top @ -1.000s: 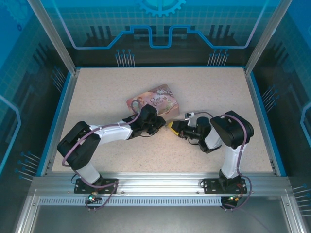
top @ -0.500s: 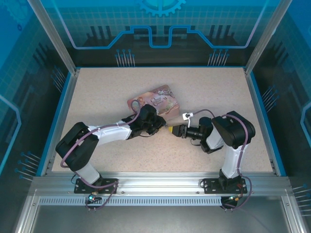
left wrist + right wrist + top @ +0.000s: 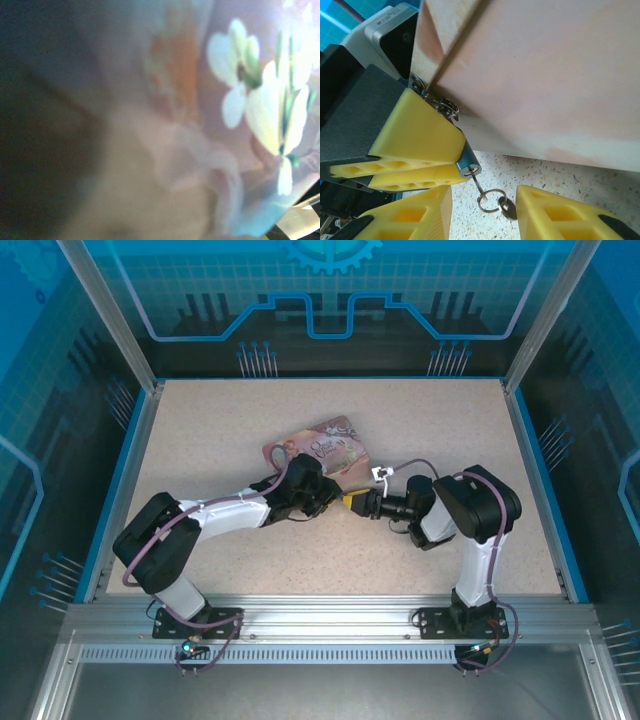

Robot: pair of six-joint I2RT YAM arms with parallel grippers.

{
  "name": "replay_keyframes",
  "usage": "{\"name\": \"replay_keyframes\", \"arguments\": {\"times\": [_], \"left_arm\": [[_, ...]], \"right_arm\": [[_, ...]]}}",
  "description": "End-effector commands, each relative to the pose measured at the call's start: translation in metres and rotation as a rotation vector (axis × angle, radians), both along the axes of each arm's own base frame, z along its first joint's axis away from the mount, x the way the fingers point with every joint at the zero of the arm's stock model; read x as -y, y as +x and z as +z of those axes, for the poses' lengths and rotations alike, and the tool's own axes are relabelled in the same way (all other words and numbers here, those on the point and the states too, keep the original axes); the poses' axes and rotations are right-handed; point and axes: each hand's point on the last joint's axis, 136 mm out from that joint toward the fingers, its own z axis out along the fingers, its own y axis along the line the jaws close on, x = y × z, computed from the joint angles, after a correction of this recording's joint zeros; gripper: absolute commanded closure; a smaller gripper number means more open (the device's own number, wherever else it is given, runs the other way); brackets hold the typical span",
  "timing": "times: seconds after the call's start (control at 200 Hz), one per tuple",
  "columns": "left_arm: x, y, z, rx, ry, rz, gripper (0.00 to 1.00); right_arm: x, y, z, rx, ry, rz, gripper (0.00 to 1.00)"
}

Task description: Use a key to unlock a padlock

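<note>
Teal-blue metal of the padlock (image 3: 466, 161) just left of centre in the right wrist view, pinched between the two yellow pads of the left tool (image 3: 456, 161), silvery end face poking out toward the lower right. Thin shackle (image 3: 447, 107) at the lock's other end, meeting the edge of the pink tin (image 3: 560, 75) that spans the upper right; exact linkage too cramped to tell. Slim grey key (image 3: 479, 186) seemingly seated in the keyhole, shaft running down to a wire ring (image 3: 488, 201) carrying another small metal piece (image 3: 507, 210), perhaps a spare key, all dangling just above the speckled surface (image 3: 570, 175). Right tool (image 3: 484, 196) partly open along the bottom of the frame, one yellow finger on each side of the ring, gripping nothing. From above, both tools tip to tip near the middle of the frame, at the tin's lower right corner. Likely trouble from here: closing on the loose ring instead of the key's head, with the twist lost to a swivelling ring; tugging outward and drawing the key free; turning too hard and bending so thin a shaft, or rolling the lock inside the left tool's pinch and dragging the tin along.
</note>
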Motion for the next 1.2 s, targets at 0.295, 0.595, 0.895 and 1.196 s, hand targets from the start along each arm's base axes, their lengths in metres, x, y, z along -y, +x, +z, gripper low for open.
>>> {"name": "replay_keyframes", "arguments": {"times": [0.295, 0.595, 0.895, 1.196], "left_arm": [[0.016, 0.004, 0.031, 0.019, -0.099, -0.019, 1.0], [0.015, 0.005, 0.032, 0.021, -0.1, -0.017, 1.0], [0.015, 0.005, 0.031, 0.021, -0.098, -0.015, 1.0], [0.015, 0.004, 0.031, 0.02, -0.098, -0.016, 1.0]], "right_arm": [[-0.009, 0.002, 0.004, 0.027, 0.011, 0.032, 0.65], [-0.016, 0.003, 0.006, 0.028, 0.015, 0.046, 0.7], [-0.009, -0.004, 0.002, 0.017, 0.003, 0.034, 0.68], [-0.007, -0.004, 0.001, 0.011, 0.003, 0.032, 0.7]]}}
